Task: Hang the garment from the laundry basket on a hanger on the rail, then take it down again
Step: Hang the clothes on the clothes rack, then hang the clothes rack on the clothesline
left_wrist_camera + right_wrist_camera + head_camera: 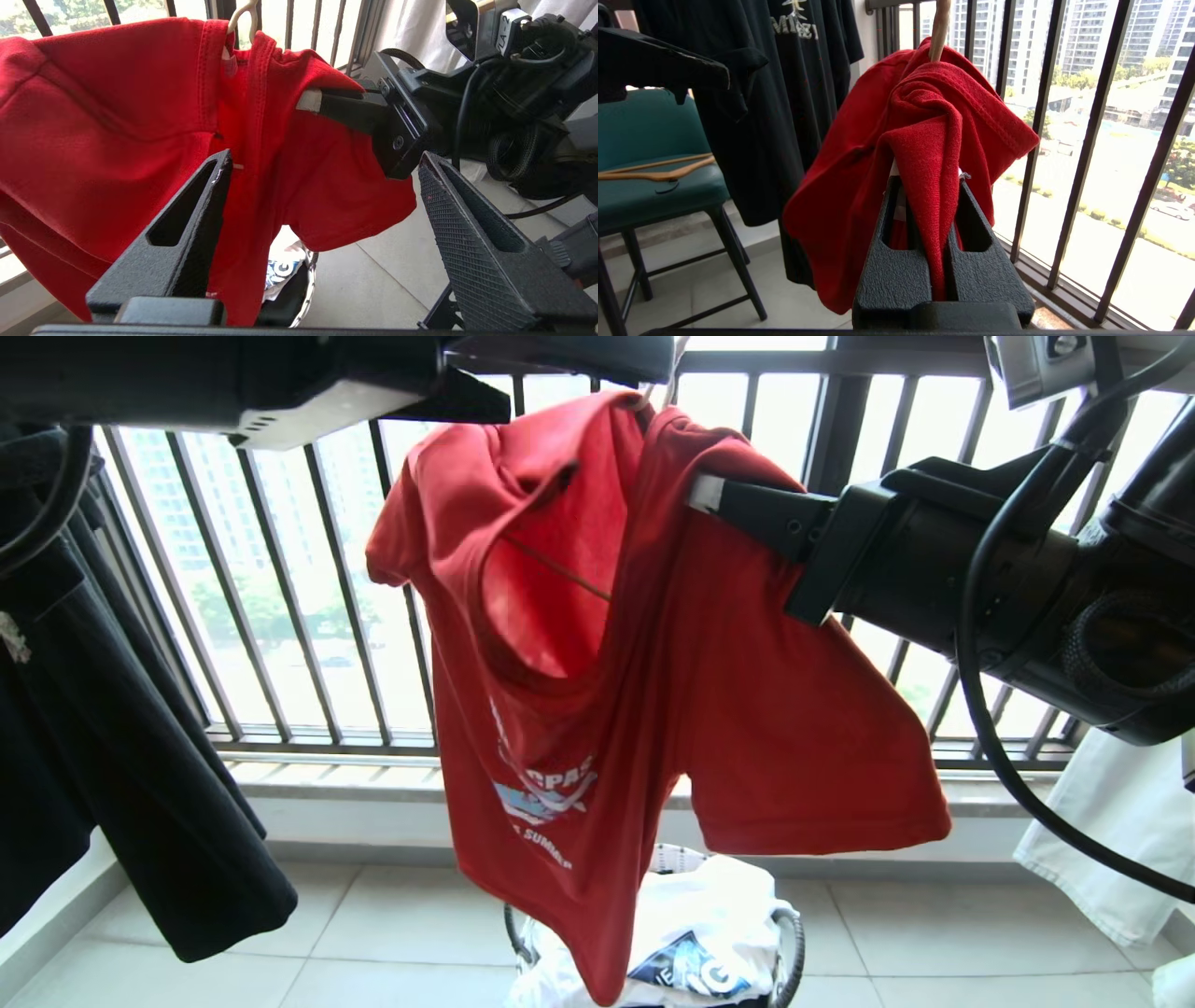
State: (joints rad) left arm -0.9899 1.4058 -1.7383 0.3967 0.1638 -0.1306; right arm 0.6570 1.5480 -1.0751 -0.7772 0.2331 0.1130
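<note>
1. The right gripper [927,186] is seen nearest, its fingers pinched on a fold of the garment [644,644] at the shoulder; the fingertips are buried in red cloth.
2. The left gripper [322,163] is held just in front of the garment with its fingers [196,205] spread wide, nothing between them; in the head view its dark arm is visible, at the upper left edge, and its fingers at the top centre.
3. The garment is seen hanging bunched from the hanger [240,16]; only the hanger's neck and a thin wire across the collar opening can be made out, and the rail is cut off above.
4. The laundry basket [789,943] is noted below, mostly hidden by the hem and a white shirt [700,924] in it.
5. Dark clothes [112,728] are recorded at the left, a black railing [308,597] behind, and a green chair [654,154] bearing wooden hangers [654,170].
</note>
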